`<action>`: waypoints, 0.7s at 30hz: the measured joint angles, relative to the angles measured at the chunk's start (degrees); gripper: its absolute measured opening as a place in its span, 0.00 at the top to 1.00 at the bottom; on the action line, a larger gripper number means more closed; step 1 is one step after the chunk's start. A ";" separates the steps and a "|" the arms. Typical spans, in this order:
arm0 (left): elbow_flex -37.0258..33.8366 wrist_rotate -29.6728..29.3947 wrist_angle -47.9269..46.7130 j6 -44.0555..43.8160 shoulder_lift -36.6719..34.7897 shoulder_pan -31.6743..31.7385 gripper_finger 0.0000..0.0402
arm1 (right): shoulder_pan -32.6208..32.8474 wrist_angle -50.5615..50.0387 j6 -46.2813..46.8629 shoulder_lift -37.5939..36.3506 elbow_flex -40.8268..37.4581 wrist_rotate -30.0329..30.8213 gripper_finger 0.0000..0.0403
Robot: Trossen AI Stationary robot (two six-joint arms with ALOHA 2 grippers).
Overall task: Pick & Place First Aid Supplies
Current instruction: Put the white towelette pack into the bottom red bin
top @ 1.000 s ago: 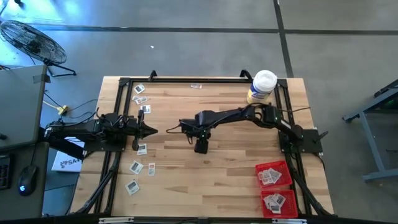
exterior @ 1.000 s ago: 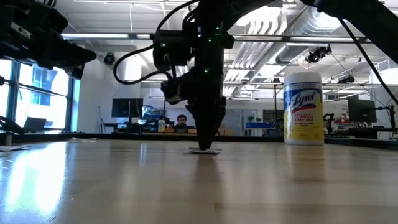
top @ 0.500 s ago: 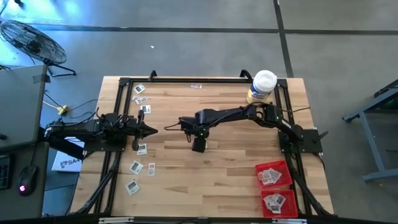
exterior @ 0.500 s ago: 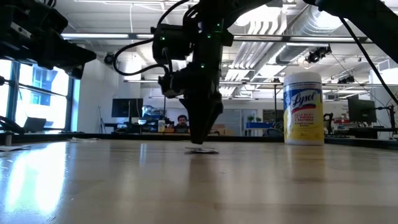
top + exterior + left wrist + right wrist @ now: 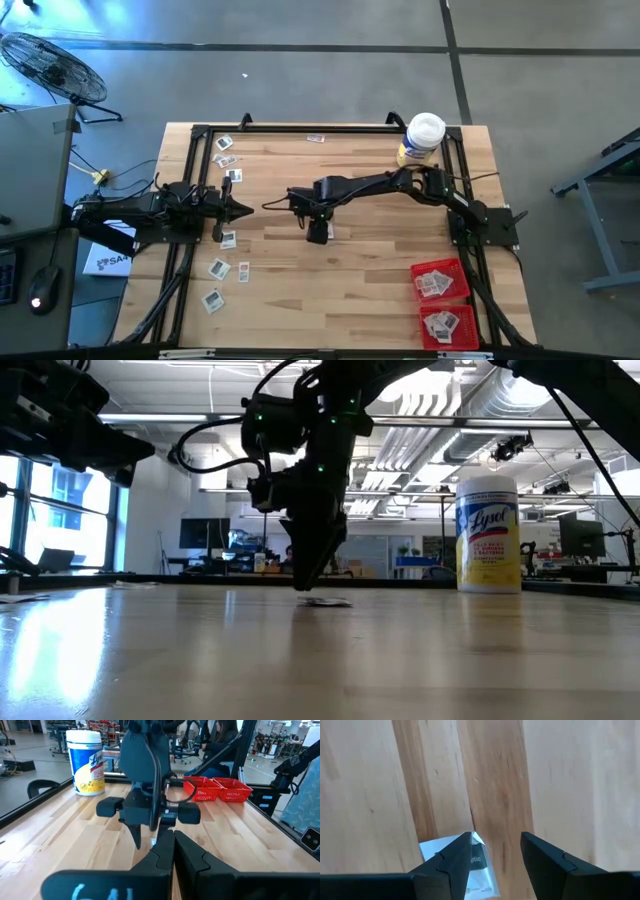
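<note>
A small white packet (image 5: 465,865) lies flat mid-table, its long axis running roughly along the wood grain. The right gripper (image 5: 495,852) hovers just above it, jaws parted and empty. The left gripper (image 5: 243,210), clenched, waits at the table's left.

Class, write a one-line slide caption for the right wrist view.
Right tool, open, hovers above the wooden table with one printed white packet lying flat beneath its fingertip.
</note>
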 joint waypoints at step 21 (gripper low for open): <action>0.00 0.00 0.00 0.00 0.00 0.01 1.00 | 0.04 6.29 -1.23 -0.48 -8.53 1.19 0.81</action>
